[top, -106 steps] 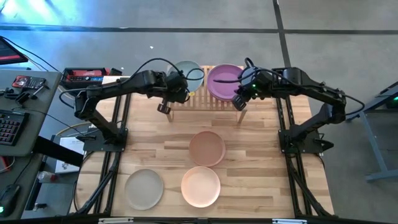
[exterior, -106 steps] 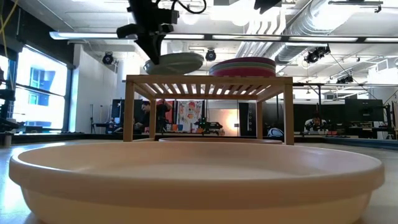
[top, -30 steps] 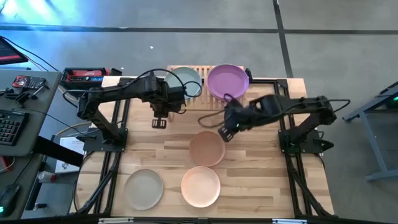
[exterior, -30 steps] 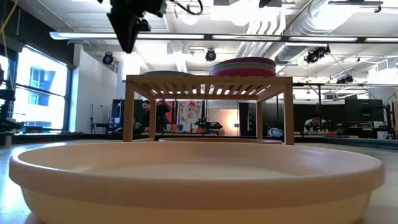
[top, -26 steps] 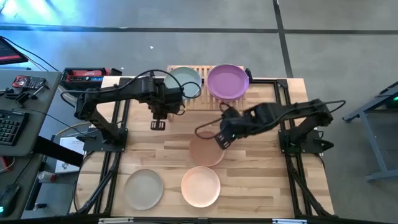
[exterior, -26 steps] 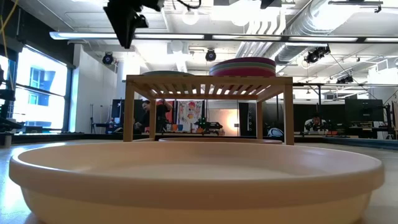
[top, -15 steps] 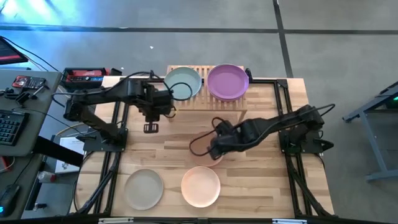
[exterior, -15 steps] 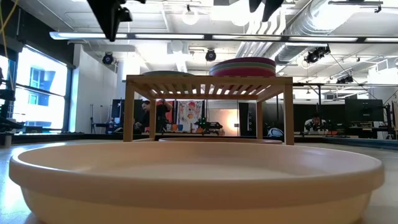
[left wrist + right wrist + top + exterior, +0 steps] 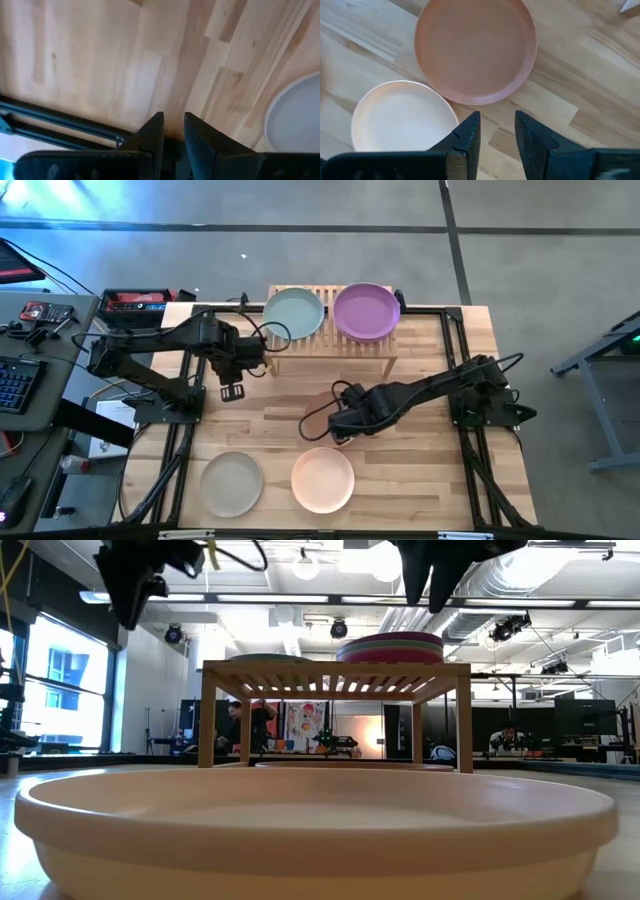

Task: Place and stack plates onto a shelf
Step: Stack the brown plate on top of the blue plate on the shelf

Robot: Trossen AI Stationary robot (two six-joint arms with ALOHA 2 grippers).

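Observation:
The bamboo shelf (image 9: 330, 330) stands at the table's far edge. On it, the sage plate (image 9: 294, 312) lies to the left. A stack topped by a purple plate (image 9: 366, 311) lies to the right. In the low view they show as the sage plate (image 9: 270, 658) and the stack (image 9: 390, 646). The brown plate (image 9: 476, 50), peach plate (image 9: 322, 479) and grey-beige plate (image 9: 231, 483) lie flat on the table. My right gripper (image 9: 497, 132) hovers open over the brown plate's near rim. My left gripper (image 9: 232, 392) hangs open over bare wood, left of the shelf.
My right arm (image 9: 420, 392) reaches across the table's middle and hides most of the brown plate from above. The peach plate (image 9: 320, 830) fills the low view's foreground. Bare wood lies between my left gripper and the grey-beige plate (image 9: 300, 120). A desk with gear stands beyond the left edge.
My left gripper has drawn back from the shelf toward the table's left and near edges, with the sage plate staying on the shelf. My right gripper has swung from beside the shelf toward the near edge and left, ending over the brown plate.

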